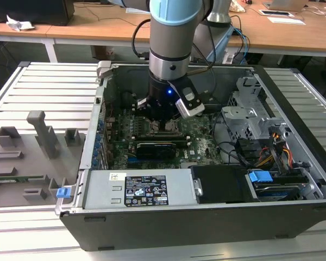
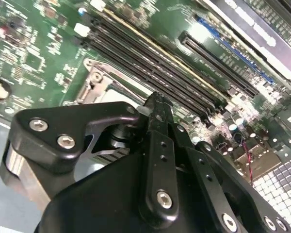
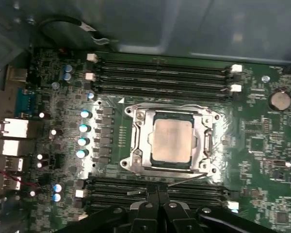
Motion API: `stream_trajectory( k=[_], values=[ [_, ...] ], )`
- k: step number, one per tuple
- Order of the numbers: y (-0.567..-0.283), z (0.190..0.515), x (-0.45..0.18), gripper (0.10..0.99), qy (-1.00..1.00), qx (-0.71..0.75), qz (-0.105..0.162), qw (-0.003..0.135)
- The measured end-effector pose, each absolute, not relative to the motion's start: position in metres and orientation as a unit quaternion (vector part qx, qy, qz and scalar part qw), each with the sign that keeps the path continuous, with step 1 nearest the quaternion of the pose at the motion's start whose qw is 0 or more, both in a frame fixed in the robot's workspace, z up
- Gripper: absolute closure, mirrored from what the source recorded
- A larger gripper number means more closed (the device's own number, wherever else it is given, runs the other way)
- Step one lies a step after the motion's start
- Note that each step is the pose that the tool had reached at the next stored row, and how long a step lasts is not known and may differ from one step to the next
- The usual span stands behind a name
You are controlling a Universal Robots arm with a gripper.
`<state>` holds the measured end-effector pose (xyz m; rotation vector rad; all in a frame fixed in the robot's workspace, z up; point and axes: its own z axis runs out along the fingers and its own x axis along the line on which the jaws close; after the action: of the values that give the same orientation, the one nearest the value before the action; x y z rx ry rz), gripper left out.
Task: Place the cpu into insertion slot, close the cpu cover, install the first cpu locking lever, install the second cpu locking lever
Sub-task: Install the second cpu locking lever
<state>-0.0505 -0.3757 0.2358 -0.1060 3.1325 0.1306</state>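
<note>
In the first wrist view the silver-grey cpu (image 3: 172, 139) lies flat in the insertion slot (image 3: 131, 112) on the green motherboard. The metal cpu cover (image 3: 140, 141) lies down around it, and the chip shows through its window. A thin wire locking lever (image 3: 186, 180) runs along the socket's edge nearest my gripper (image 3: 158, 190). The gripper's black fingers are pressed together, with nothing visible between them, just off that edge. In the second wrist view the shut gripper (image 2: 157, 99) hangs over the socket's metal rim (image 2: 102, 80). In the exterior view the gripper (image 1: 164, 120) is low inside the computer case, over the socket.
Long black memory slots (image 3: 160, 73) flank the socket on two sides. A black card (image 1: 160, 147) stands just in front of the gripper. The power supply (image 1: 141, 190), drive cage (image 1: 250, 109) and cables (image 1: 271, 152) crowd the case. A grey fixture tray (image 1: 32, 152) lies at the exterior view's left.
</note>
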Motion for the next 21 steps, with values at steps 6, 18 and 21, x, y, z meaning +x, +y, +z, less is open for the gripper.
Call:
stream_trajectory(
  k=[6,18,21],
  values=[
    [-0.379,0.225,-0.058,0.976,0.998,-0.034,0.058,0.003],
    [-0.386,0.213,-0.069,0.976,0.995,-0.034,0.089,0.004],
    [-0.39,0.21,-0.072,0.976,0.994,-0.034,0.103,0.004]
  ],
)
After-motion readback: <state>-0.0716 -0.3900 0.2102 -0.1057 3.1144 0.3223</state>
